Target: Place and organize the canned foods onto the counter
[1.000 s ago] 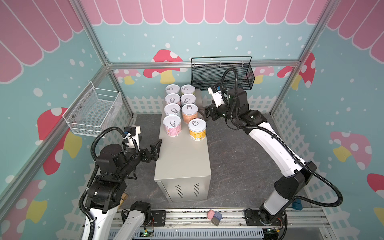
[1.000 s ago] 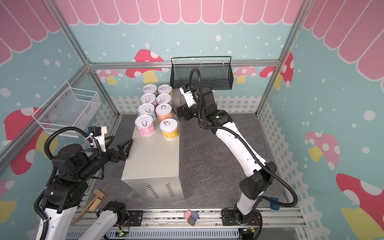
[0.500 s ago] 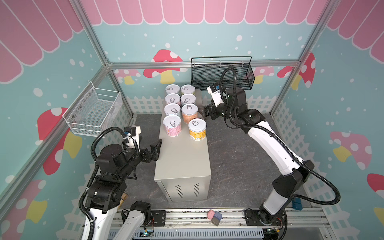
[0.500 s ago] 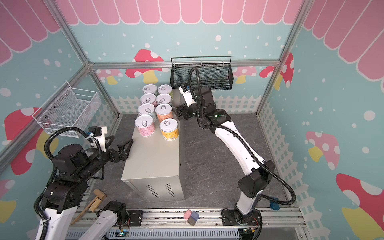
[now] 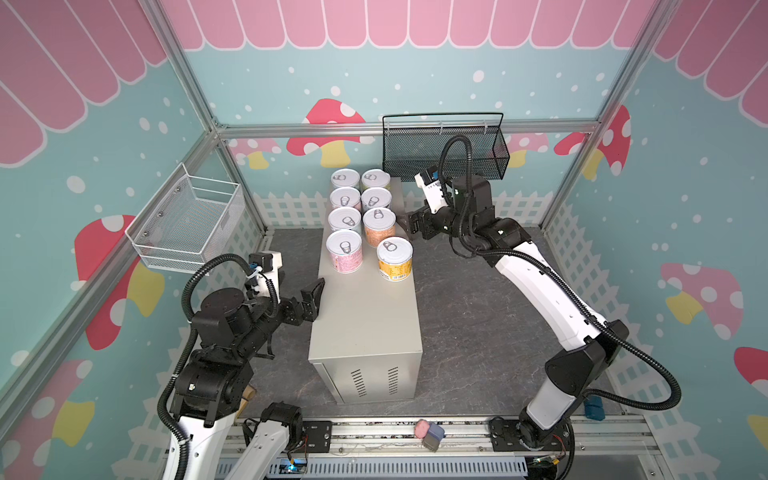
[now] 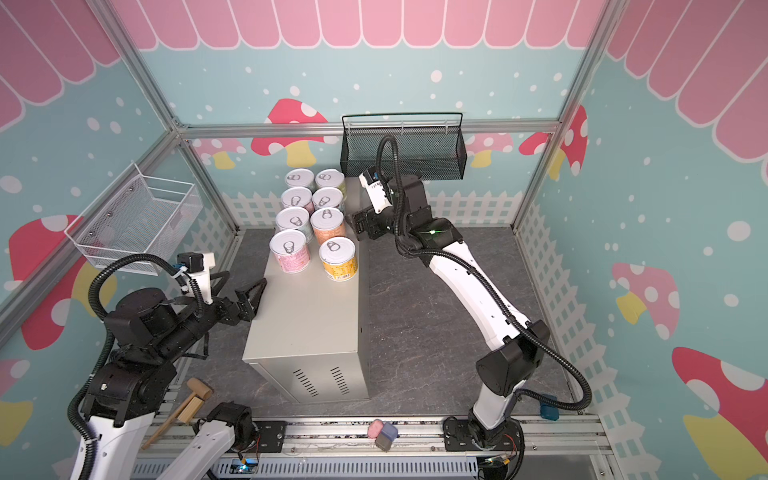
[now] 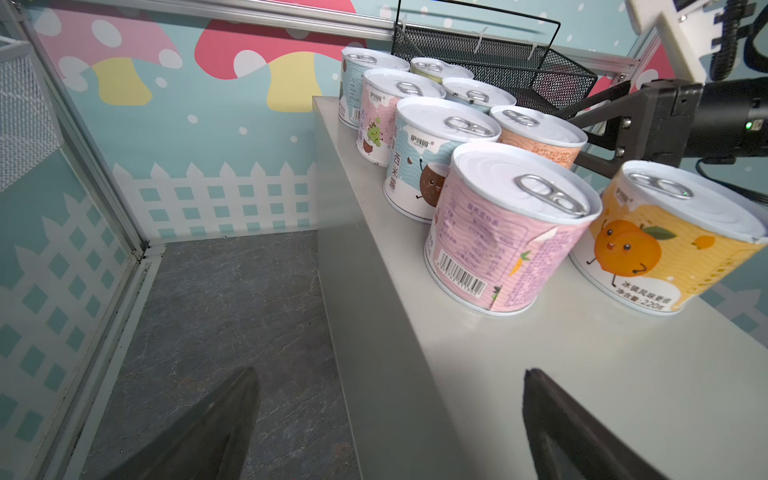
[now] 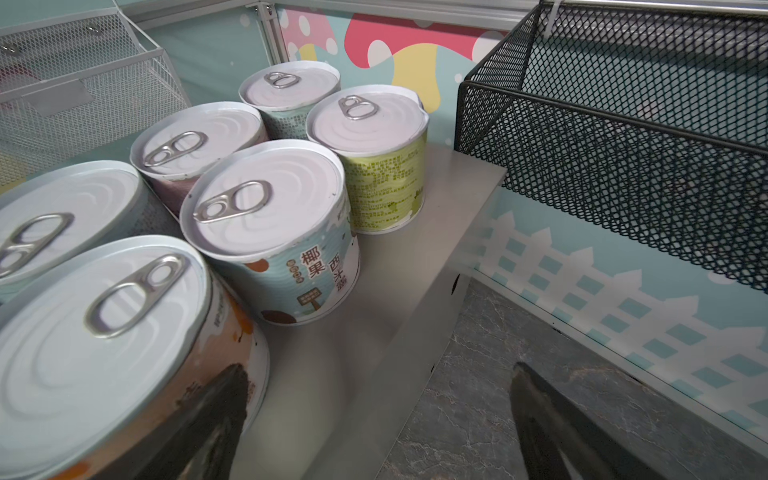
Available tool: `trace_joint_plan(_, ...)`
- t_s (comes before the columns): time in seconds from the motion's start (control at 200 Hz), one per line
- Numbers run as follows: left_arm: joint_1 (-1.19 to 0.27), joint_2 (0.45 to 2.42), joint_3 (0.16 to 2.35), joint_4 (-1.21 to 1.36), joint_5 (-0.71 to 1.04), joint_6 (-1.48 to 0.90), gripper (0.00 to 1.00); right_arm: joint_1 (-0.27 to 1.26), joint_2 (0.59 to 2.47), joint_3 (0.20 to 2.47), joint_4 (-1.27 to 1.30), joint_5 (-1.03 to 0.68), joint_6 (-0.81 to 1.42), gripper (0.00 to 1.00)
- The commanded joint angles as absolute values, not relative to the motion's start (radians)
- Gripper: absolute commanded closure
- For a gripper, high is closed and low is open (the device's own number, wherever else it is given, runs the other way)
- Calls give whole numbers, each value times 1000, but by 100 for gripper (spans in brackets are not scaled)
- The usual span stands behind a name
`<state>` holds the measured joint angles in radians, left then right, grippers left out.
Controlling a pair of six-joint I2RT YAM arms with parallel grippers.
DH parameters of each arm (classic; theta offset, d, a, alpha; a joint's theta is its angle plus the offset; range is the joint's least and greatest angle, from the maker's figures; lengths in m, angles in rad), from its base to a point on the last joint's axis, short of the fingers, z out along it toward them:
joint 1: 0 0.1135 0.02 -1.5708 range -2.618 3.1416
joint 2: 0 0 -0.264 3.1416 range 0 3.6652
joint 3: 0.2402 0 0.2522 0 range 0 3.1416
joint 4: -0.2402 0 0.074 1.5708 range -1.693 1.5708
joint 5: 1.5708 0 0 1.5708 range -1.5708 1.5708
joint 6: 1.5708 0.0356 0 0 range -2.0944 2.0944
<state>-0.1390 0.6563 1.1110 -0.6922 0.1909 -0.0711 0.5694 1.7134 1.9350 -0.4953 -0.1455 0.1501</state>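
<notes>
Several canned foods stand upright in two rows on the far half of the counter. Nearest are a pink can and a yellow can, with an orange can behind the yellow one. My left gripper is open and empty, straddling the counter's left edge short of the pink can. My right gripper is open and empty at the counter's right edge. One of its fingers lies close beside the orange can.
A black mesh basket hangs on the back wall just behind the right arm. A white wire basket hangs on the left wall. A wooden mallet, small pink and grey blocks and a blue object lie along the front.
The right arm has edged slightly left toward the cans. The left arm and the cans have not moved, and both grippers stay open.
</notes>
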Motion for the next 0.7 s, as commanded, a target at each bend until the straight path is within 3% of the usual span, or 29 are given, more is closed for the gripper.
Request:
trace_joint_plan(0.0, -144, 657, 1108, -678, 186, -51, 1, 574, 1687, 1942, -499, -111, 127, 1)
trace_joint_plan(0.695, -146, 656, 1103, -676, 186, -48, 1, 575, 1680, 1946, -476, -194, 124, 1)
